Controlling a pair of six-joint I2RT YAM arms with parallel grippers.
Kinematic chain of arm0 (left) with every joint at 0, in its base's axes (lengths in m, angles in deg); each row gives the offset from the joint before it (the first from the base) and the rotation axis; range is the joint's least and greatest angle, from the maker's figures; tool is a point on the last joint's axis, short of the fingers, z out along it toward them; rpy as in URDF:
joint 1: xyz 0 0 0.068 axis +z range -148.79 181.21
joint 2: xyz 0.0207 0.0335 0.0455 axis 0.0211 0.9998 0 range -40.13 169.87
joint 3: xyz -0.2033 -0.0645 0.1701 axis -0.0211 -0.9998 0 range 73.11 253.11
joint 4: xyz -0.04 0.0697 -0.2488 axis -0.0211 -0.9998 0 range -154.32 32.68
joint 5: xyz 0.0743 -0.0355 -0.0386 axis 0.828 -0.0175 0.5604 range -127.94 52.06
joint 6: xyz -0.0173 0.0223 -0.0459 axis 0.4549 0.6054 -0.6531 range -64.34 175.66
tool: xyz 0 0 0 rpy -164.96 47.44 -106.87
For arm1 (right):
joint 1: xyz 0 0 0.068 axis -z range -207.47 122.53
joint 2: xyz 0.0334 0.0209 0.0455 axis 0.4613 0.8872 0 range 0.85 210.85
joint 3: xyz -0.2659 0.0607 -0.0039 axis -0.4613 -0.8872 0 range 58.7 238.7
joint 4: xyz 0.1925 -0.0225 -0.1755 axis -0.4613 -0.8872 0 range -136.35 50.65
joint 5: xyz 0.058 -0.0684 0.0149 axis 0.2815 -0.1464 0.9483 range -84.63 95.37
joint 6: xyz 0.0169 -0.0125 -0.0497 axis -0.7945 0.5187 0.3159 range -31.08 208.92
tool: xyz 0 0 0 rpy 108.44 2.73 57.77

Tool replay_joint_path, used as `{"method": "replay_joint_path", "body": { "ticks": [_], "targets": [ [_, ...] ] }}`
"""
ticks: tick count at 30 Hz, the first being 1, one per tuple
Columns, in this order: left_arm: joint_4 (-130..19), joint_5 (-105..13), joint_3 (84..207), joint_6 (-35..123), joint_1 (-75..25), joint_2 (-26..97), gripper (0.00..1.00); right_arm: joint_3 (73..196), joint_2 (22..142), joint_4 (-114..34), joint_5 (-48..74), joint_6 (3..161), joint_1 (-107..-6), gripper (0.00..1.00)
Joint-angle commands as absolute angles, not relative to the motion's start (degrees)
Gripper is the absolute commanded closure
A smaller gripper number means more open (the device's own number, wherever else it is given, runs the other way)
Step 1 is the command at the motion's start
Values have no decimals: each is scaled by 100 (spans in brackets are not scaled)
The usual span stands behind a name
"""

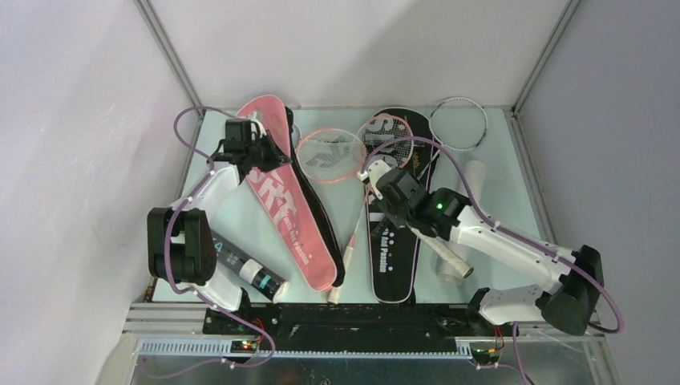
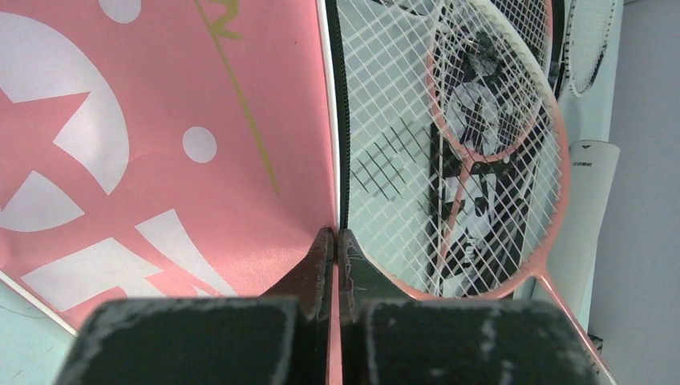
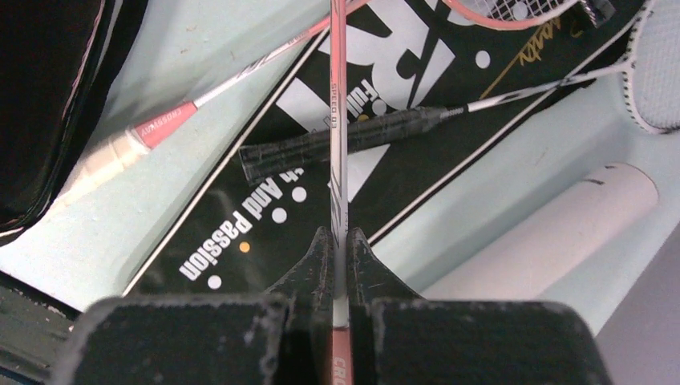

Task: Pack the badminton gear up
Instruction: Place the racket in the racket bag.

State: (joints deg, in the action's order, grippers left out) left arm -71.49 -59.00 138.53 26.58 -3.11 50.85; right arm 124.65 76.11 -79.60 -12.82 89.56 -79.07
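Left gripper (image 2: 335, 241): pinching edge of pink cover (image 2: 160, 120). Right gripper (image 3: 341, 237): clamped on pink racket (image 3: 338, 120), shaft marked "SPEED". Black cover (image 3: 273, 241): "And Passion". White tube (image 3: 545, 233): near table (image 3: 184, 48) edge.

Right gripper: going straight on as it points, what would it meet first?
Probably the black racket handle lying on the black cover, just past the pink racket shaft the right gripper holds; depth is unclear.

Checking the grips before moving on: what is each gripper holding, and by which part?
The left gripper pinches the pink cover by its edge; the right gripper clamps a pink racket by its shaft.
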Motion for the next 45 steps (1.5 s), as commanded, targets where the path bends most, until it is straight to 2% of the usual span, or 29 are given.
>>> {"method": "replay_joint_path", "body": {
  "ticks": [1,10,25,32,35,45],
  "targets": [
    [-6893,-6045,14218,2677,-297,5098,100,12483,7053,-8060,-1910,8709,-8146,100],
    [-6947,-6093,14326,2647,-294,5148,100,12393,6556,-8066,-2165,8815,-8604,100],
    [-7006,-6192,14272,2641,-292,5102,100,11773,6726,-7472,-2374,8816,-8596,100],
    [-6893,-6351,14210,2512,-305,5119,100,11350,6647,-6555,-1949,9080,-8761,100],
    [-6767,-6416,14125,2421,-350,5105,100,11003,6763,-5718,-1956,9209,-8851,100],
    [-6300,-6673,13803,2020,-616,5147,100,11176,8415,-3761,-2185,9004,-8975,99]
  ]
}}
